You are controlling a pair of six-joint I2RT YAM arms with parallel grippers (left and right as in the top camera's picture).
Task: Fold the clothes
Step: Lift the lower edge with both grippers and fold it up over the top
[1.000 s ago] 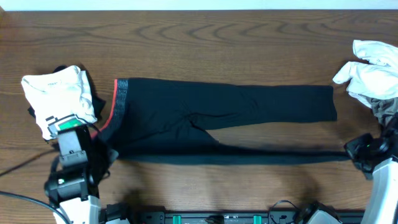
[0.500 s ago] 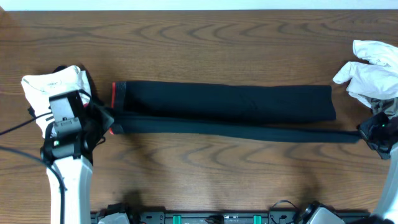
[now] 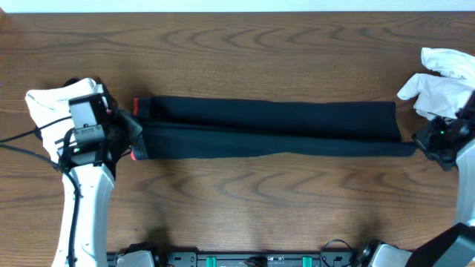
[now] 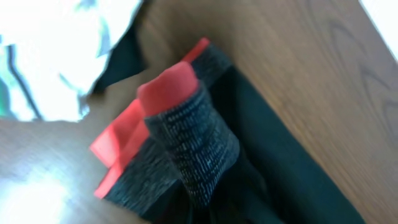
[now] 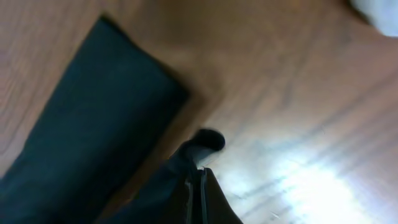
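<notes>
Across the table the clothes lie long, black; waistband grey-and-red

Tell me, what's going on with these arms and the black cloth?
Two robot arms are folding long black trousers lengthwise on the table. The left gripper pinches the grey-and-red waistband; the right gripper pinches one leg's cuff. That leg is stretched between them beside the other, not yet fully over it.
</notes>
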